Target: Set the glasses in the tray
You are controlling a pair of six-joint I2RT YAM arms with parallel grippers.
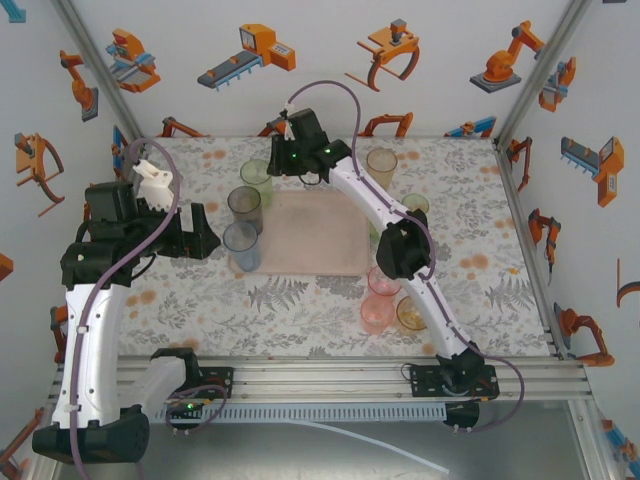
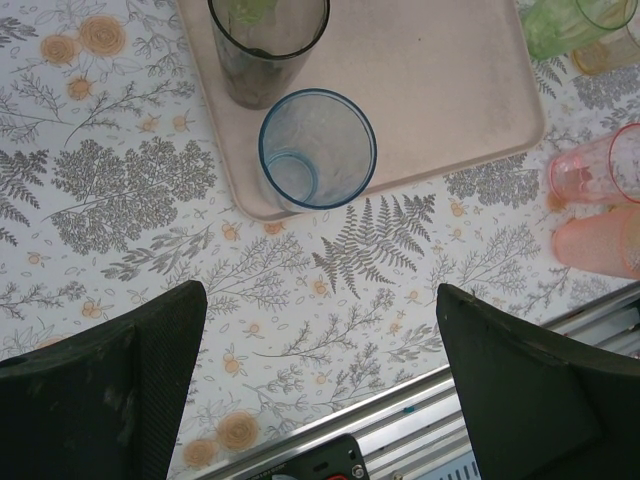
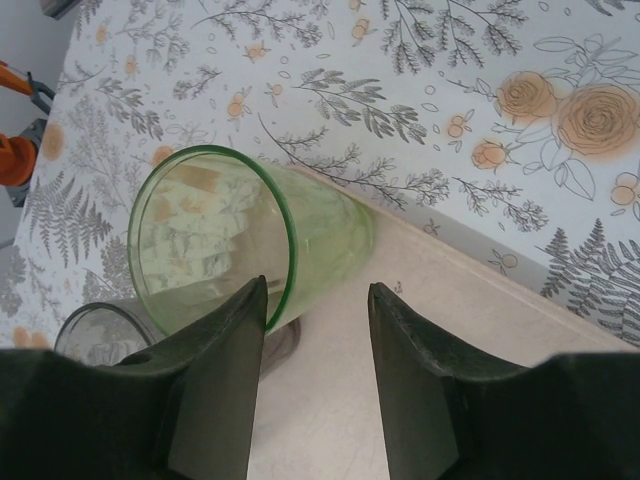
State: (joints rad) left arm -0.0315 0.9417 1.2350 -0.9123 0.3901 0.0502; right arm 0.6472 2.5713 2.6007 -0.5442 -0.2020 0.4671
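We start w/ the table (image 1: 500, 250): floral top, w/ the tray (image 1: 320, 235) flat and pale pink at its middle. Three glasses stand on the tray's left side. The green glass (image 3: 215, 235) is at the far-left corner, the grey glass (image 1: 245, 208) just nearer along the left edge, and the blue glass (image 2: 318, 150) at the near-left corner. Seven more sit on the table, off the tray: a pale amber glass (image 1: 381, 165) toward the far edge, and two more green glasses and an amber one by the tray's right edge, partly hidden by the arm. A pink glass (image 1: 383, 282), an orange glass (image 1: 376, 313) and an amber glass (image 1: 411, 314) cluster off the tray's near-right corner.

The right gripper (image 3: 316, 290) is over the tray's far-left corner, fingers spread, w/ bare tray showing btwn them. The green glass lies to one side of that gap: its rim meets the finger on the left of the wrist view. We can't tell if that finger dips inside the rim. Nothing looks pinched. The glass is upright, long axis vertical, so we judge the way out is straight up; a sideways drag could knock the rim.

The left gripper (image 2: 320, 292) hangs over the table off the tray's near-left corner, spread wide, holding nothing.

The tumblers are small, translucent and mouth-up, wider at rim than base. The right arm is nearer the seven off-tray ones, esp. the near-right cluster.
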